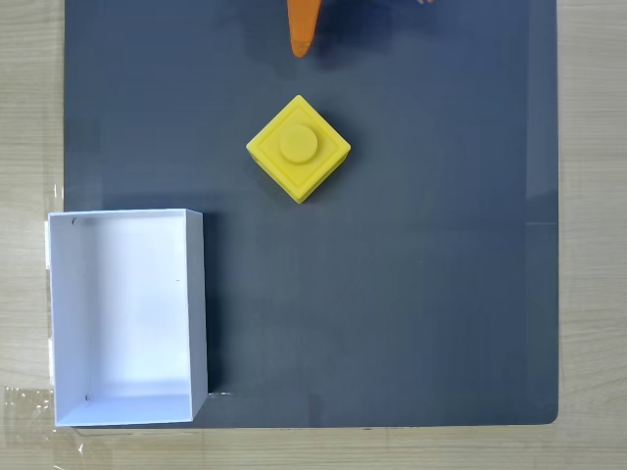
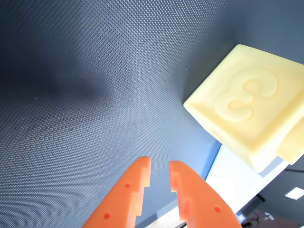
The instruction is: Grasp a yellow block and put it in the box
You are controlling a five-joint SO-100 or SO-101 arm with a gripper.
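The block (image 1: 298, 149) sits corner-on at mid-surface, at 1 o'clock from the box (image 1: 197, 294) and well apart from it. The claw (image 2: 160, 172), empty with a narrow gap between its tips, hangs at 12 o'clock of the block. Rigid, light, probably slick plastic: pinch two opposite flat sides, below the stud.

- The orange pincer (image 2: 159, 172) enters from the bottom edge of the wrist view, its two toothed fingers (image 2: 129, 190) a narrow gap apart with nothing between them.
- Beneath lies a dark, finely textured mat (image 2: 95, 85) covering the surface.
- The yellow block (image 2: 247, 102), looking pale here, sits at the right, well clear of the pincer, a raised "3" on its facing side.
- A white patch, possibly the box (image 2: 228, 178), shows beside the block's lower edge.
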